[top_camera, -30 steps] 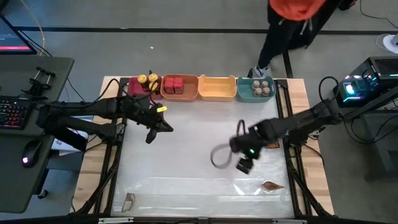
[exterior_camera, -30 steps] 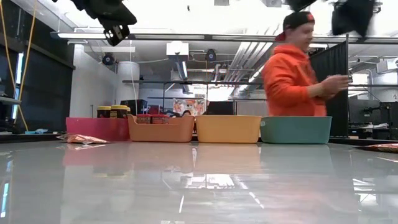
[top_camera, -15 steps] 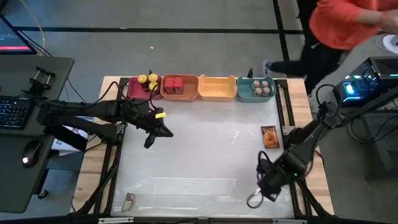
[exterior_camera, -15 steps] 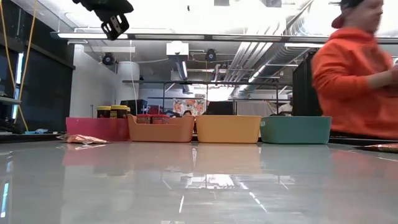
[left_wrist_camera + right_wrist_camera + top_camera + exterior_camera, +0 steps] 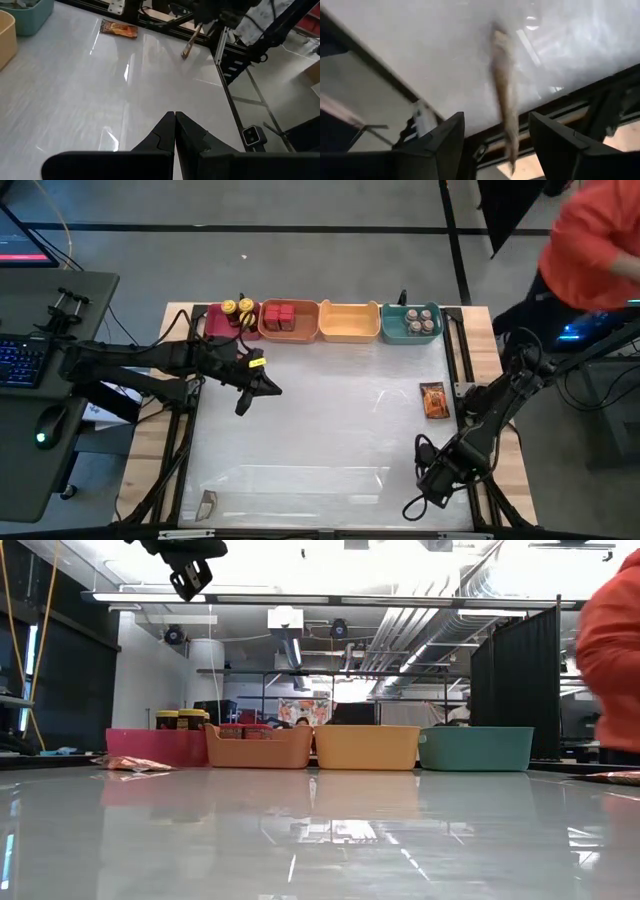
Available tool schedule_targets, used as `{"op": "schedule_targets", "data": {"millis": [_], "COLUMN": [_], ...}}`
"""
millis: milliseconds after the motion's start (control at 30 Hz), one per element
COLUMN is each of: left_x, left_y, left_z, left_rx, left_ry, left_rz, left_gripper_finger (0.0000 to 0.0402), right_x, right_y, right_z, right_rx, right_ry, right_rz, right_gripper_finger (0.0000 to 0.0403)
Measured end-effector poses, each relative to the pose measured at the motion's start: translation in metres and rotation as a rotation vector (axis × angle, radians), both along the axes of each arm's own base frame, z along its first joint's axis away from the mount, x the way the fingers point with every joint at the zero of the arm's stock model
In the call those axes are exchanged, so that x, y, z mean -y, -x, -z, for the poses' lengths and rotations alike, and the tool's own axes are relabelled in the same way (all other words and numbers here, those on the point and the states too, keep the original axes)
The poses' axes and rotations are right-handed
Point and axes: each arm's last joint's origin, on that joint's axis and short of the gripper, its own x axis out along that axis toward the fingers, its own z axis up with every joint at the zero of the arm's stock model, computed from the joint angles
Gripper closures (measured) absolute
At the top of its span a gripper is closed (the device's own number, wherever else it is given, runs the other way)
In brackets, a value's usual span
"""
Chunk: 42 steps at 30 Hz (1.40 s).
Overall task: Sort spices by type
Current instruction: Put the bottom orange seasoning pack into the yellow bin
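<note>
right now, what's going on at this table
One of two robot arms is at work over the table, with bins along the far edge. The right gripper is at the near right corner, jaws apart, with a thin foil packet between them; whether it is gripped is unclear. A second packet lies farther back by the right edge. The left gripper hovers shut and empty at the left.

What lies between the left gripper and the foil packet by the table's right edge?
Only bare table. In the high view nothing sits between the left gripper and the foil packet, and the left wrist view shows the same empty stretch.
</note>
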Motion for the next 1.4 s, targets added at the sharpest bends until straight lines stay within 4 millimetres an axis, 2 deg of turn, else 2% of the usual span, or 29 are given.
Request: {"op": "schedule_targets", "data": {"millis": [167, 267, 367, 467, 533, 667, 800, 933, 1033, 1133, 1233, 1333, 1400], "left_x": [0.000, 0.000, 0.000, 0.000, 0.000, -0.002, -0.005, -0.007, -0.007, -0.007, -0.007, -0.007, -0.007], "left_y": [0.000, 0.000, 0.000, 0.000, 0.000, 0.002, 0.006, 0.012, 0.017, 0.019, 0.019, 0.016, 0.015], "left_z": [0.000, 0.000, 0.000, 0.000, 0.000, -0.003, -0.007, -0.011, -0.012, -0.011, -0.008, -0.006, -0.006], "left_rx": [0.000, 0.000, 0.000, 0.004, 0.011, 0.036, 0.062, 0.081, 0.077, 0.061, 0.034, 0.025, 0.024], "left_ry": [-0.001, -0.001, -0.001, -0.018, -0.054, -0.147, -0.215, -0.255, -0.254, -0.254, -0.250, -0.230, -0.216], "left_rz": [-0.001, -0.002, -0.002, 0.006, 0.016, -0.003, -0.025, -0.021, -0.024, -0.021, -0.019, -0.028, -0.035], "left_gripper_finger": [0.0402, 0.0401, 0.0402, 0.0401, 0.0401, 0.0401, 0.0401, 0.0402, 0.0402, 0.0401, 0.0401, 0.0401, 0.0401], "right_x": [0.007, 0.008, 0.006, 0.002, 0.000, 0.012, 0.043, 0.078, 0.090, 0.090, 0.082, 0.065, 0.050], "right_y": [0.006, 0.007, 0.005, -0.001, -0.009, -0.035, -0.067, -0.089, -0.096, -0.096, -0.089, -0.077, -0.066], "right_z": [0.019, 0.025, 0.022, 0.010, -0.003, -0.030, -0.054, -0.061, -0.061, -0.061, -0.054, -0.044, -0.035], "right_rx": [-0.053, -0.062, -0.040, 0.006, 0.067, 0.239, 0.432, 0.470, 0.472, 0.446, 0.371, 0.290, 0.226], "right_ry": [0.065, 0.068, 0.035, -0.004, -0.028, 0.024, 0.141, 0.197, 0.171, 0.122, 0.092, 0.063, 0.044], "right_rz": [0.049, 0.062, 0.031, 0.007, -0.009, 0.073, 0.179, 0.219, 0.219, 0.225, 0.308, 0.355, 0.378], "right_gripper_finger": [0.0188, 0.0203, 0.0261, 0.0364, 0.0387, 0.0399, 0.0401, 0.0402, 0.0401, 0.0401, 0.0396, 0.0369, 0.0336]}}
